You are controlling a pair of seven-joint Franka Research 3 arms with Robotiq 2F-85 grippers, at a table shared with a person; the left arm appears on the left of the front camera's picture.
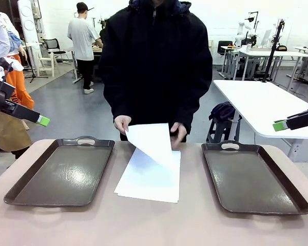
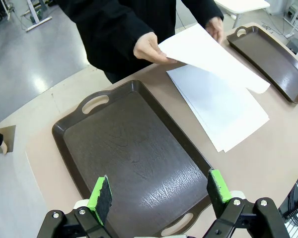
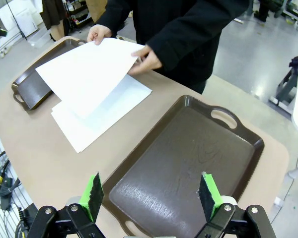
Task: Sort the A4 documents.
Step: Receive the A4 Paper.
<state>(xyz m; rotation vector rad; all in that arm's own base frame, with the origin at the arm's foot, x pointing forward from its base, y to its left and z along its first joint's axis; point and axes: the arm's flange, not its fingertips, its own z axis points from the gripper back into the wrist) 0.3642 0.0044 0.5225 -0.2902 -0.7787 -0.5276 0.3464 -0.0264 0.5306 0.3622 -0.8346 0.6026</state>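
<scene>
Left gripper (image 2: 159, 184) fingers rise at the bottom of its wrist view, with the green pads set wide apart and nothing between them. Beyond them lies the left tray (image 2: 129, 144), dark grey-brown with cut-out handles, near the left edge of the tabletop (image 1: 154, 225). The right gripper (image 3: 150, 192) stands the same way, jaws wide and holding nothing, over the right tray (image 3: 188, 158), which sits by the tabletop's right edge. In the front view both grippers hang raised off the tabletop's two sides, well apart from everything on it.

Between the two trays, at the middle of the tabletop and toward its far edge, the A4 documents (image 1: 146, 179) lie as a flat white stack. The stack is slightly fanned and touches neither tray. A person in a black jacket stands at the far edge and holds a single sheet (image 1: 151, 141) tilted above the stack. One hand (image 1: 122, 123) is at a far corner of the sheet and the other hand (image 1: 178, 134) is on the opposite side. The sheet's lower end droops over the far part of the stack. It seems to brush the pile, though contact cannot be told for sure.
</scene>
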